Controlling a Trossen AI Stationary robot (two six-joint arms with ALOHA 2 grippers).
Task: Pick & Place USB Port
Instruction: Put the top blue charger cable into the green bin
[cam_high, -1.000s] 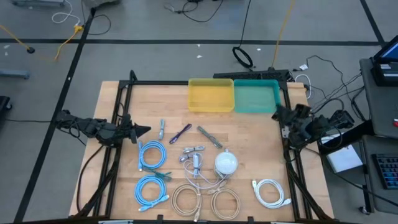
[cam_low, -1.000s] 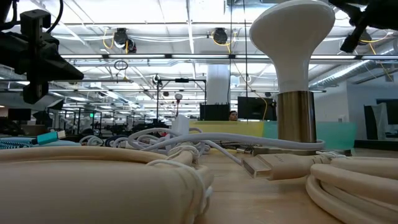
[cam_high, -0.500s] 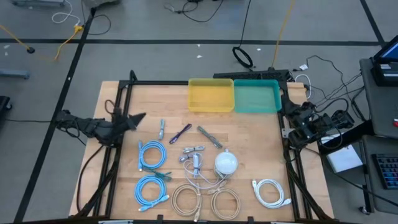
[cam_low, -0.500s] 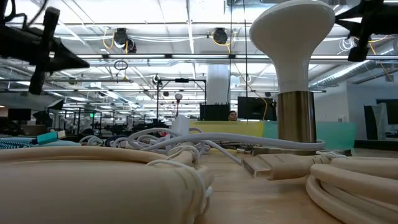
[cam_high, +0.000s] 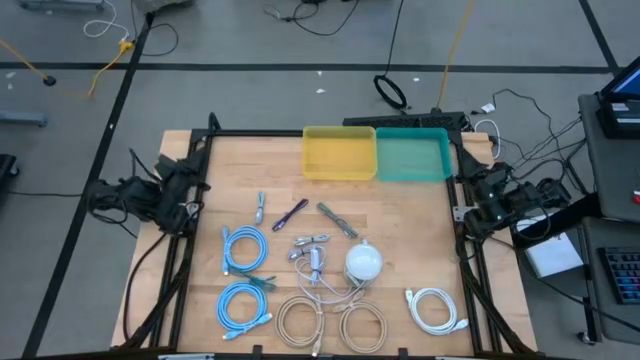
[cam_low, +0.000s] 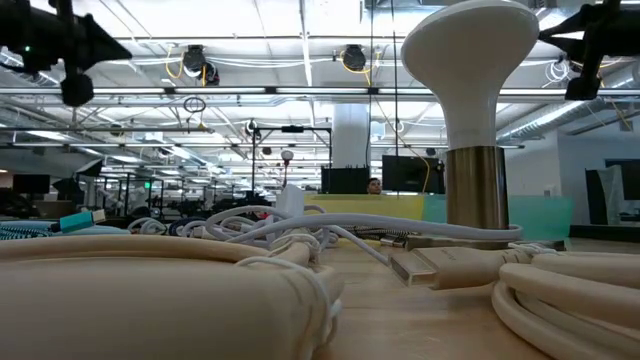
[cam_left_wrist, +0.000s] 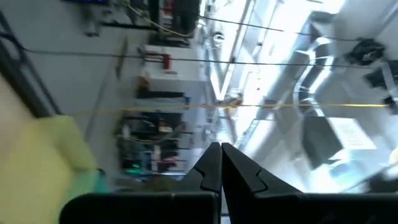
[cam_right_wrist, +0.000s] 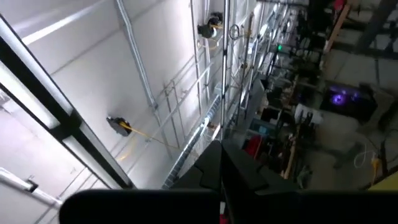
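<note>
Several small USB pieces lie loose on the wooden table: a blue-grey one (cam_high: 260, 207), a purple one (cam_high: 292, 213), a grey one (cam_high: 337, 220) and silver ones (cam_high: 312, 241). My left gripper (cam_high: 190, 172) is raised over the table's left edge, shut and holding nothing, its closed fingers (cam_left_wrist: 221, 163) aimed up into the room. At the right edge my right gripper (cam_high: 472, 182) is also shut with nothing in it, and its fingers (cam_right_wrist: 219, 155) point up at the ceiling. Both show as dark shapes high in the low view, the left gripper (cam_low: 70, 40) and the right gripper (cam_low: 590, 40).
A yellow bin (cam_high: 340, 175) and a teal bin (cam_high: 412, 177) stand side by side at the far edge. Blue cable coils (cam_high: 245, 248), beige coils (cam_high: 303, 320) and a white coil (cam_high: 435, 308) lie near the front. A white domed lamp (cam_high: 363, 262) stands among them.
My left gripper has drawn back from over the table toward its left edge and risen, tipping upward and rolling as it went; it stays shut. My right gripper has swung slightly toward the far side and the right edge, turning at about the same height. Nothing on the table has moved.
</note>
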